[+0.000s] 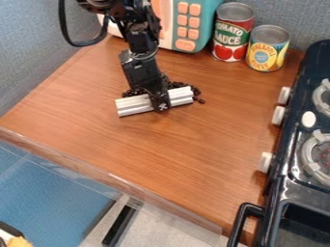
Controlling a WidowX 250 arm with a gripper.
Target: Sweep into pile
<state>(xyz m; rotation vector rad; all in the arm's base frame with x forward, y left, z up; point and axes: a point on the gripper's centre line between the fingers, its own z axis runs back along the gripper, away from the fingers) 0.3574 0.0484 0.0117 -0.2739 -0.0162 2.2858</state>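
Wooden counter (pixel 193 140) backed by cans (pixel 232 29) and toy microwave (pixel 203 26); we judge those set back to free sweeping room. Our jaws clamp silver bar (pixel 180 96) near its middle, crosswise beside dark beans (pixel 196 90), presumably so long face gathers stragglers into pile.

A brown wood-grain tabletop (pixel 193 144), with 2 cans and a scatter of small dark beans (pixel 175 85).
Toward the back from here, I see a teal toy microwave with orange buttons (pixel 205 29), then a red-and-green labelled metal can (pixel 232 34) and a yellow-and-blue labelled metal can (pixel 266 49); the beans sit nearer, 1 loose cluster with a few strays.
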